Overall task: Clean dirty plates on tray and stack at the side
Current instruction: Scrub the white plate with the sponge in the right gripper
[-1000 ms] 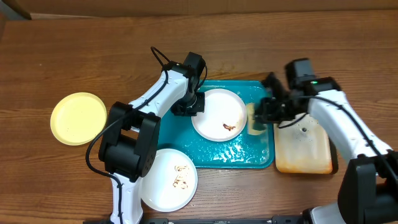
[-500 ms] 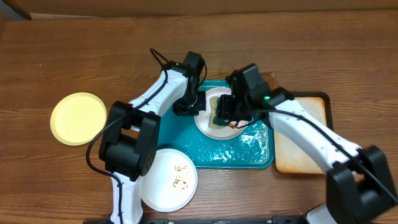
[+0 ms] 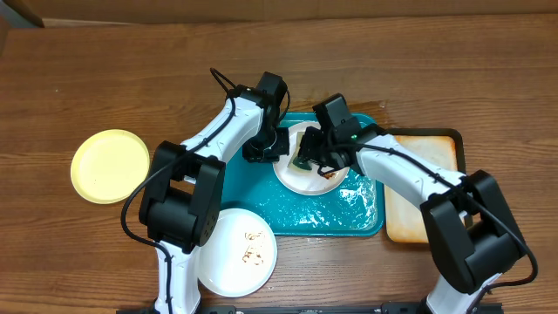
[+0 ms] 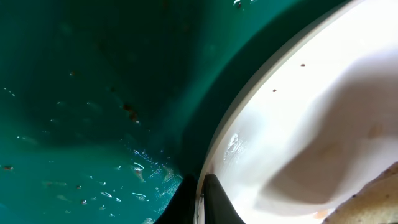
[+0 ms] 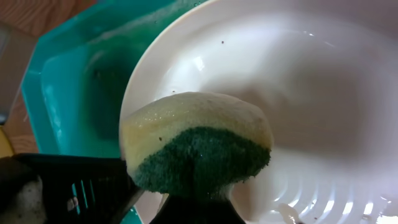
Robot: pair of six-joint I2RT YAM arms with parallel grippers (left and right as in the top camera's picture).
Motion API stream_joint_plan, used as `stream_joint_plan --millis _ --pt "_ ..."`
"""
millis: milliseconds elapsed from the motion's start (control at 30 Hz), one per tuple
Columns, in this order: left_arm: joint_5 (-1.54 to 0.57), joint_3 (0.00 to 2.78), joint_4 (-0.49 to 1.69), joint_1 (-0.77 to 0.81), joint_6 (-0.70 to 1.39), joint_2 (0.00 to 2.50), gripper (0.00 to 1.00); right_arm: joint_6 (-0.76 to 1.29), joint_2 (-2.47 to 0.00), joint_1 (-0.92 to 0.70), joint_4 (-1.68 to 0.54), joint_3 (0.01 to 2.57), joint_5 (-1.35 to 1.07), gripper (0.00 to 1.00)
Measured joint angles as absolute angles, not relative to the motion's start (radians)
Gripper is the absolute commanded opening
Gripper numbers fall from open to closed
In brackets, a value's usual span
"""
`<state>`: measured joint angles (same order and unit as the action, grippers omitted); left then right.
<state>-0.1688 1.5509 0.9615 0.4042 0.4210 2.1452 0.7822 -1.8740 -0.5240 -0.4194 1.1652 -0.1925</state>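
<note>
Plate [image 3: 301,181], white, lies on the wet teal tray [image 3: 349,214]. The left tool [image 3: 266,148] is pinched tight on its rim, likely to steady it, while the right tool [image 3: 312,155], clamped on a sponge [image 5: 196,146], brings it over the plate for scrubbing.

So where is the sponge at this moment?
In the overhead view the sponge is near the middle, gripped by the right end effector over the white plate on the teal tray.

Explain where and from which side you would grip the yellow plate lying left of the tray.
Probably pinch the yellow plate by its raised rim, from the side facing the teal tray. It lies flat, too wide to span; only the rim offers a hold.
</note>
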Motion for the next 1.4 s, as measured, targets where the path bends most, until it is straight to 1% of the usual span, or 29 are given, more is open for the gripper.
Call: stream_joint_plan --millis 133,300,467,567,700,1033,1133,1200,1400 --pt "-0.169 1.551 0.961 0.404 0.434 2.145 0.04 0.811 -1.874 -0.546 -0.419 1.149 -0.165 0.04" --pt "-0.170 1.551 0.962 0.405 0.443 2.146 0.04 0.852 -1.870 -0.559 -0.433 1.070 -0.171 0.04" --pt "-0.170 1.551 0.962 0.405 0.444 2.146 0.04 0.871 -1.857 -0.548 -0.525 1.076 -0.183 0.04" --pt "-0.170 1.551 0.962 0.404 0.444 2.146 0.04 0.859 -1.855 -0.521 -0.628 1.101 -0.173 0.04" --pt "-0.169 1.551 0.965 0.403 0.444 2.146 0.04 0.817 -1.855 -0.454 -0.801 1.155 -0.075 0.04" --pt "-0.200 1.551 0.970 0.399 0.447 2.149 0.04 0.701 -1.860 -0.459 -0.935 1.309 0.131 0.04" --pt "-0.200 1.551 0.971 0.398 0.447 2.149 0.04 0.673 -1.864 -0.474 -0.940 1.391 0.134 0.04" --pt "-0.200 1.551 0.971 0.398 0.447 2.149 0.04 0.654 -1.864 -0.496 -0.895 1.444 0.093 0.04" --pt "-0.200 1.551 0.971 0.399 0.447 2.149 0.04 0.660 -1.882 -0.541 -0.775 1.462 -0.065 0.04"
